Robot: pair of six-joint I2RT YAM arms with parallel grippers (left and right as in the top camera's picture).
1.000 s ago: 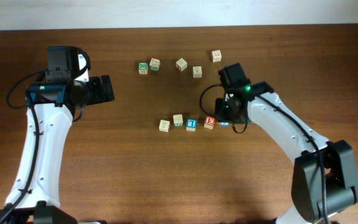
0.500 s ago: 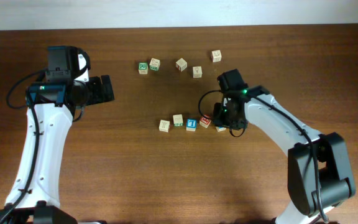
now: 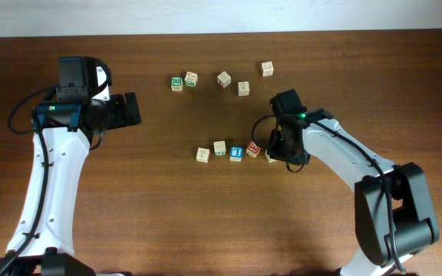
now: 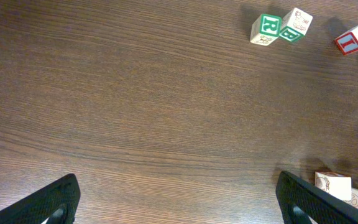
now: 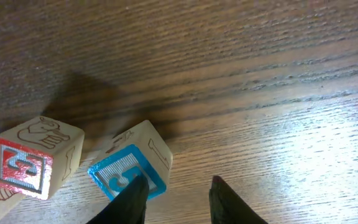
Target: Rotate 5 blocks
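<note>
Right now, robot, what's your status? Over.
Left gripper open, empty. Right gripper part open at blue-faced block, not gripping it. Red-faced block close beside.

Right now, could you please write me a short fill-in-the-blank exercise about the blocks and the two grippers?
The right gripper hangs beside a block with a ____ face.
The elephant block next to it has a ____ face.
The left gripper holds nothing; its jaws stand ____.
Missing words: blue; red; open.
</note>
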